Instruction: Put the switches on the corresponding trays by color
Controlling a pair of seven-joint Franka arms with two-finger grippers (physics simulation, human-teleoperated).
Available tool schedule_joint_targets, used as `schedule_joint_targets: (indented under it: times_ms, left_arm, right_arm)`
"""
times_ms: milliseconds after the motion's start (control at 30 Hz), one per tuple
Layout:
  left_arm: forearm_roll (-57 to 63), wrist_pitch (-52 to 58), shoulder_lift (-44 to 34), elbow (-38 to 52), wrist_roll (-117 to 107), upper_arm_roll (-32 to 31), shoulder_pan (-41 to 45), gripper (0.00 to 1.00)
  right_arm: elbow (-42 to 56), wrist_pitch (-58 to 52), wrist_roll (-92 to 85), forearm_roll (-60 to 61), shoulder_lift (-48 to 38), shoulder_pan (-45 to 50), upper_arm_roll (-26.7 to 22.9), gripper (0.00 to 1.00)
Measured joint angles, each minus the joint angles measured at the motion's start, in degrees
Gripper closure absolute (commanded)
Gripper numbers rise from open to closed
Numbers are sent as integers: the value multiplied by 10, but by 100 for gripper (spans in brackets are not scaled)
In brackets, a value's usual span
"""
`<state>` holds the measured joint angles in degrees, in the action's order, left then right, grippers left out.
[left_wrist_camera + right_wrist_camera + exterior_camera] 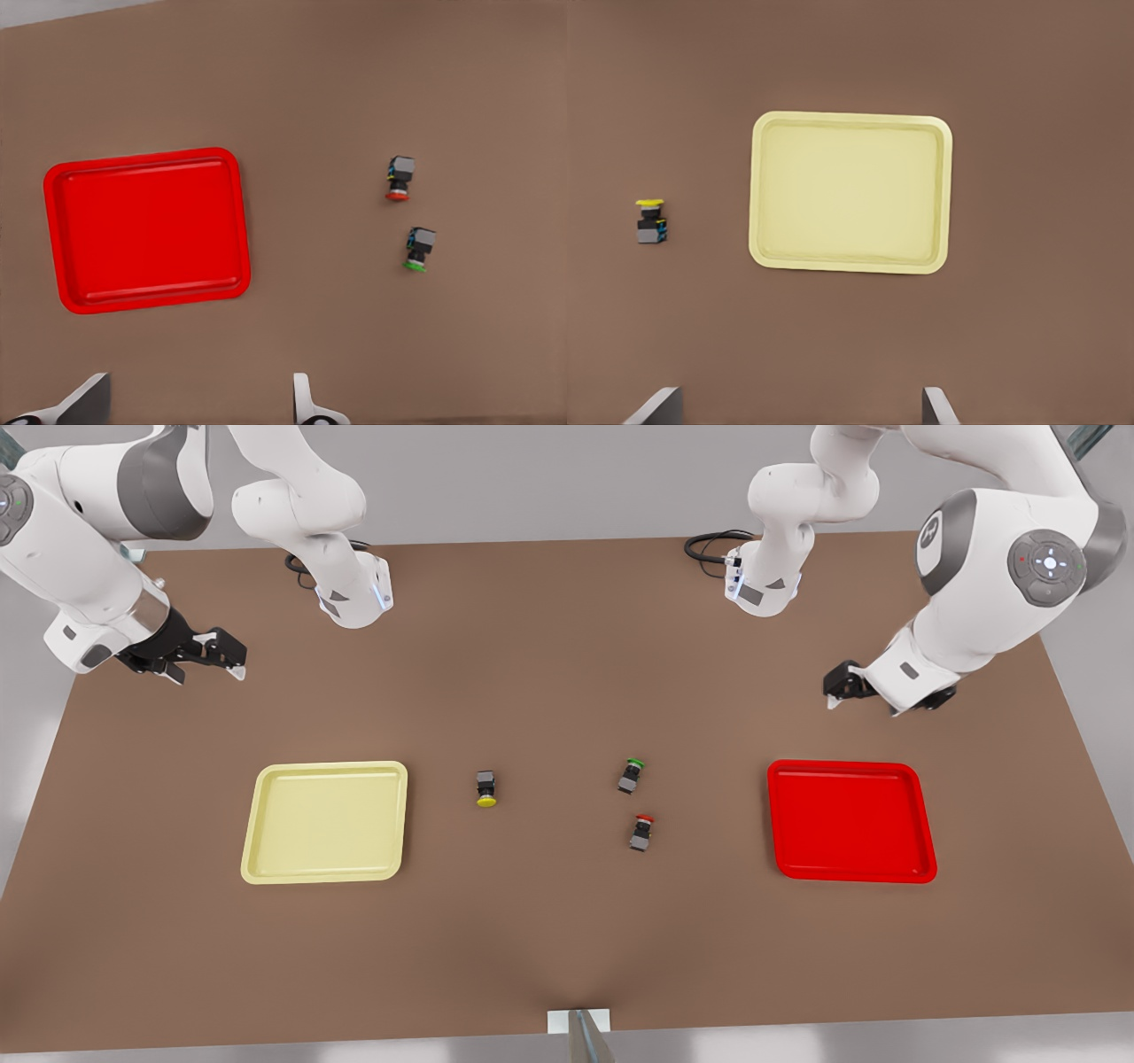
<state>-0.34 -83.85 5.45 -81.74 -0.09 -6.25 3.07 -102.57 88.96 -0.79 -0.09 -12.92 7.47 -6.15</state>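
Left hand (846, 688): spread open, empty, above the red tray's (849, 820) far tabletop edge
Right hand (205, 657): open, empty
Risk: grabbing the green switch (630, 775) (red switch (641, 832) sits near)

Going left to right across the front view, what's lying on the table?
Yellow tray → yellow switch → green switch → red switch → red tray. The green and red switches sit almost level across, green slightly further left.

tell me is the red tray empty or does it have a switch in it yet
Empty. The red tray shows only bare floor, and the red-capped switch lies on the table apart from it.
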Motion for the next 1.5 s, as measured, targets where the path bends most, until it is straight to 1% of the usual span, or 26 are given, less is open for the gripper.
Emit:
schedule_joint_targets:
  times_ms: [67, 167, 200, 233, 267, 300, 367, 400, 433, 467, 500, 533, 567, 600, 667, 733, 833, 900, 1000, 1100, 1133, 1200, 1300, 1333, 1433, 1500]
  left_arm:
    - [0, 0, 1, 0, 0, 0, -9, 0]
    - [0, -6, 16, 6, 0, -5, -1, 0]
    - [0, -7, 20, 5, -1, -32, -15, 0]
    - [0, -8, 41, 6, -13, -58, -5, 0]
    - [-1, -21, 60, 7, -21, -70, 9, 0]
    - [-2, -58, 78, 7, -23, -84, 1, 0]
    - [-2, -103, 112, 7, -34, -89, 29, 0]
    - [-2, -142, 134, 12, -41, -89, 37, 0]
    - [1, -147, 163, 28, -58, -88, 61, 0]
    - [6, -148, 213, 79, -90, -88, 85, 0]
    - [10, -148, 245, 109, -102, -88, 98, 0]
    - [14, -148, 286, 149, -140, -85, 120, 0]
    - [20, -149, 329, 200, -183, -83, 138, 1]
    - [27, -161, 354, 225, -205, -82, 150, 1]
    - [38, -208, 384, 238, -259, -80, 161, 1]
    - [50, -217, 404, 242, -262, -80, 171, 1]
    - [62, -236, 423, 241, -264, -81, 180, 1]
    - [66, -239, 439, 240, -270, -81, 180, 1]
    - [69, -244, 450, 218, -270, -81, 181, 1]
    - [73, -262, 468, 207, -266, -81, 185, 1]
    - [75, -281, 473, 208, -262, -81, 185, 1]
    - [81, -285, 489, 211, -256, -81, 185, 1]
    - [99, -282, 494, 207, -258, -81, 185, 1]
    - [105, -278, 494, 207, -262, -81, 185, 1]
    - [121, -278, 493, 179, -255, -81, 185, 1]
    - [136, -278, 492, 169, -200, -82, 185, 1]
  right_arm:
    - [0, 2, 0, 0, 1, 0, 0, 0]
    - [3, 0, -2, 1, 1, 0, 0, 0]
    - [6, 5, 2, 2, 5, 2, 2, 0]
    - [44, 7, 44, 4, 43, -4, 23, 0]
    - [93, 7, 143, 25, 89, 6, 78, 0]
    - [128, 10, 200, 44, 130, 44, 112, 0]
    - [136, 75, 298, 42, 185, 66, 211, 0]
    - [135, 122, 355, 39, 224, 38, 250, 0]
    - [136, 163, 368, 35, 260, 4, 268, 0]
    - [145, 185, 373, -1, 304, 27, 270, 0]
    - [166, 191, 373, -33, 349, 43, 271, 0]
    - [182, 234, 373, -38, 390, 49, 270, 0]
    - [181, 264, 370, -37, 407, 59, 271, 0]
    - [183, 267, 364, -36, 416, 64, 271, 0]
    - [177, 283, 352, -35, 423, 81, 272, 0]
    - [135, 285, 352, -35, 411, 83, 272, 0]
    - [38, 341, 355, -33, 370, 79, 279, 0]
    - [15, 343, 362, -33, 371, 75, 278, 0]
    - [-40, 413, 369, -33, 384, 74, 278, 0]
    - [-39, 430, 369, -33, 417, 75, 277, 0]
    - [-39, 431, 368, -34, 423, 75, 277, 0]
    - [-42, 431, 368, -35, 427, 76, 277, 0]
    - [-44, 431, 362, -39, 432, 73, 271, 0]
    - [-49, 431, 359, -47, 432, 73, 261, 0]
    - [-52, 433, 357, -56, 438, 69, 259, 0]
    - [-71, 461, 347, -57, 439, 65, 259, 0]
